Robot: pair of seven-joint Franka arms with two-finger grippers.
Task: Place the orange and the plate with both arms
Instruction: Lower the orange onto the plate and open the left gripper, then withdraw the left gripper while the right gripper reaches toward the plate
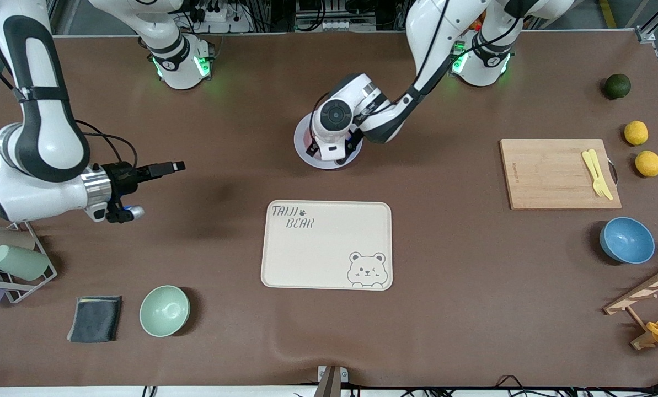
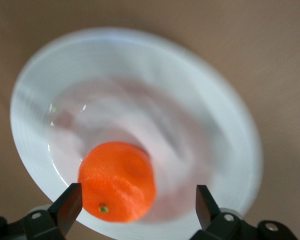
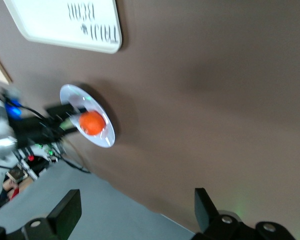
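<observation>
The orange lies on the pale plate, toward its rim. My left gripper hangs just over it, open, its fingers wide on either side of the fruit and not clamping it. In the front view the plate sits between the two bases, farther from the camera than the tray, and the left gripper hides the orange. The right wrist view shows the orange resting on the plate. My right gripper hovers open and empty over bare table toward the right arm's end.
A beige bear-print tray lies nearer the camera than the plate. Toward the left arm's end are a cutting board, two lemons, a dark green fruit and a blue bowl. A green bowl, cloth and cup rack sit toward the right arm's end.
</observation>
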